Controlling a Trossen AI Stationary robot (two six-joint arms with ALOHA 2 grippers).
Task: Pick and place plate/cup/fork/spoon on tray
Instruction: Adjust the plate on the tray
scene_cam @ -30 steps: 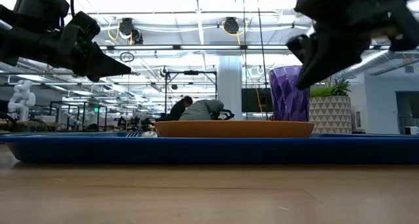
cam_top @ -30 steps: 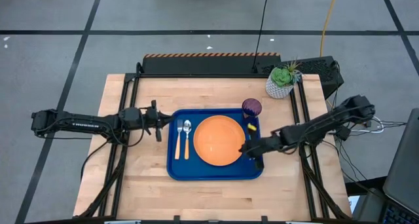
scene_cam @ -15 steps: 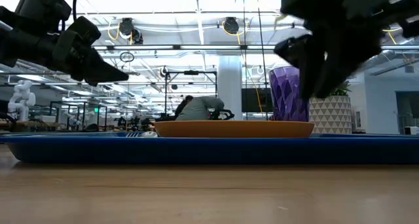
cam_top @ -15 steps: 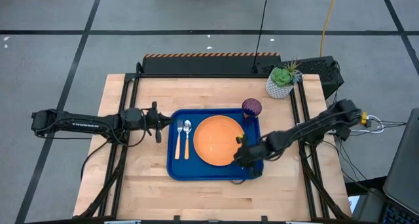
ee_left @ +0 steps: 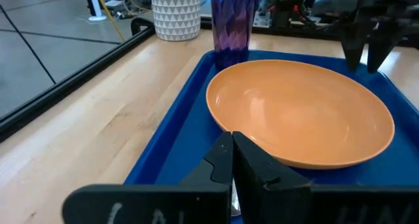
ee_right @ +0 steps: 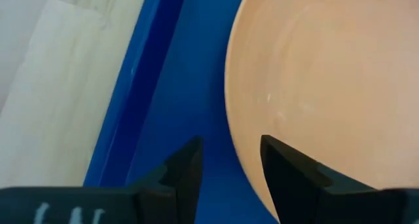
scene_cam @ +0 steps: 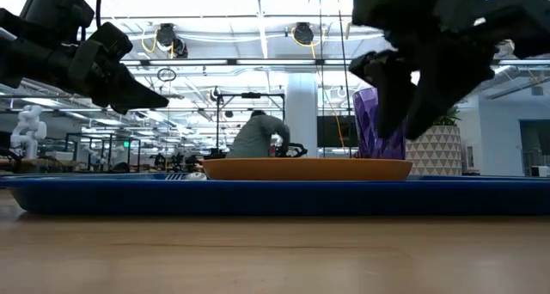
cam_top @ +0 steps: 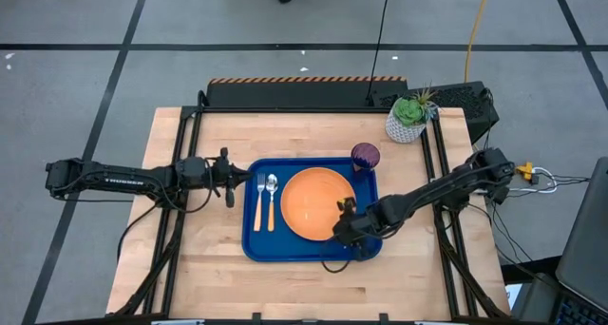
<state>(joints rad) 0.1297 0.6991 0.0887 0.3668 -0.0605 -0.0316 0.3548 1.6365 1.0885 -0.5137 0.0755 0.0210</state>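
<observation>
The blue tray [cam_top: 249, 241] lies mid-table and bears the orange plate [cam_top: 318, 203], the purple cup [cam_top: 365, 155] at its far right corner, and the fork [cam_top: 259, 203] and spoon [cam_top: 272, 194] side by side at its left. My right gripper [cam_top: 339, 222] hovers open over the plate's near right rim [ee_right: 243, 152], one finger over the plate and one over the tray floor; the low view shows it clear above the plate. My left gripper [cam_top: 232, 181] is shut and hangs by the tray's left edge, empty.
A white pot with a green plant [cam_top: 407, 121] stands at the table's far right corner. Bare wood lies before and behind the tray. In the low view a person [scene_cam: 258, 137] bends over in the room beyond.
My right gripper has moved toward the table's left and near edges, from the plate's right rim to over the plate's near right rim, and has opened. The plate, cup, fork and spoon have stayed in place.
</observation>
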